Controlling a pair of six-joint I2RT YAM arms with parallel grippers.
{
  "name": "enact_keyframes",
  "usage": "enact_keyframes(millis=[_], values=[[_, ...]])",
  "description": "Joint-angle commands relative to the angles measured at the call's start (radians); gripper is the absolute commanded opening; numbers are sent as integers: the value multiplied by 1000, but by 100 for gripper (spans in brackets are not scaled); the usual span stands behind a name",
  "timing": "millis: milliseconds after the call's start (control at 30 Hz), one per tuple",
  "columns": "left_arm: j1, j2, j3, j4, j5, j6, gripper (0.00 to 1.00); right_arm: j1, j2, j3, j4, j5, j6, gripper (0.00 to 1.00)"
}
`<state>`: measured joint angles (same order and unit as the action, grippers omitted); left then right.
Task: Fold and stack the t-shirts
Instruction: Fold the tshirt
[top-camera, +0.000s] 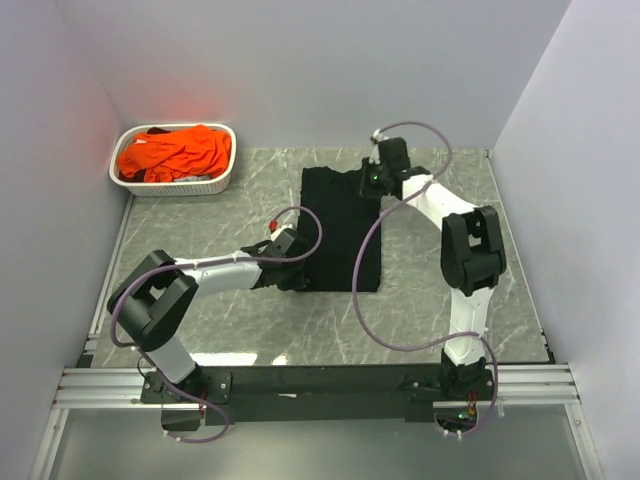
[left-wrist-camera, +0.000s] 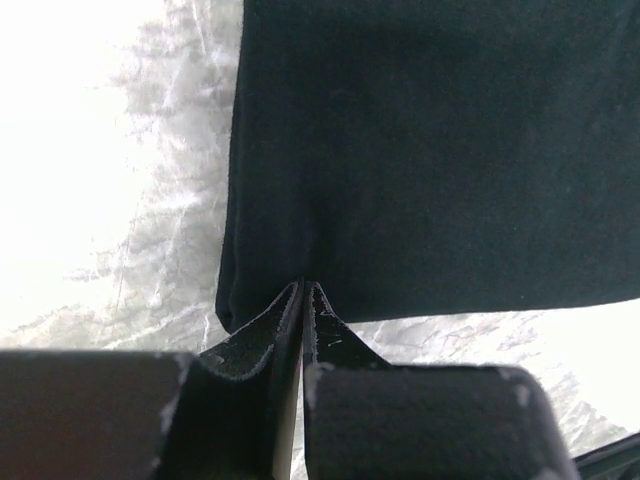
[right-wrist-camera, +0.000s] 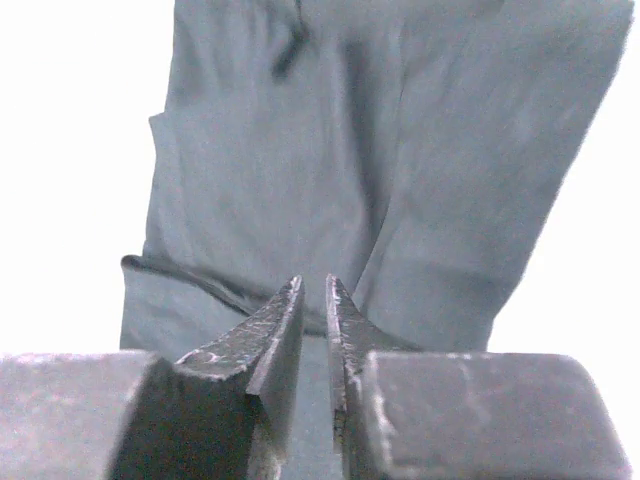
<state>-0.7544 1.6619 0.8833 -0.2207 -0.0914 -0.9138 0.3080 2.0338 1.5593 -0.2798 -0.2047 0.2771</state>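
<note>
Black t-shirt (top-camera: 340, 228) flat | left claw (left-wrist-camera: 304, 288) pinching its edge, arm low | right claw (right-wrist-camera: 314, 285) at far corner, grip unclear

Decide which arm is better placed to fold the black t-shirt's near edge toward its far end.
Left. The left claw is closed on the near edge of the black t-shirt, cloth puckering at its tips. The right claw sits at the shirt's far end, likely a longer reach.
</note>
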Motion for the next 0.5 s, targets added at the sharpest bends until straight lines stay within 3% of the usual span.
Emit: enact_keyframes(millis=[0,100,333,467], values=[[-22,-8,-70,-65,56,-28,10,-18,-76,44,31,-53,43,23],[-26,-46,-83,-65,58,-43,10,-17,-180,-97,106,-171,102,25],[-26,-201,-46,-108,-2,-59,17,-18,-507,-676,393,-401,288,30],[-26,-269,-12,-106,-19,-43,17,-17,-629,-893,531,-476,373,30]])
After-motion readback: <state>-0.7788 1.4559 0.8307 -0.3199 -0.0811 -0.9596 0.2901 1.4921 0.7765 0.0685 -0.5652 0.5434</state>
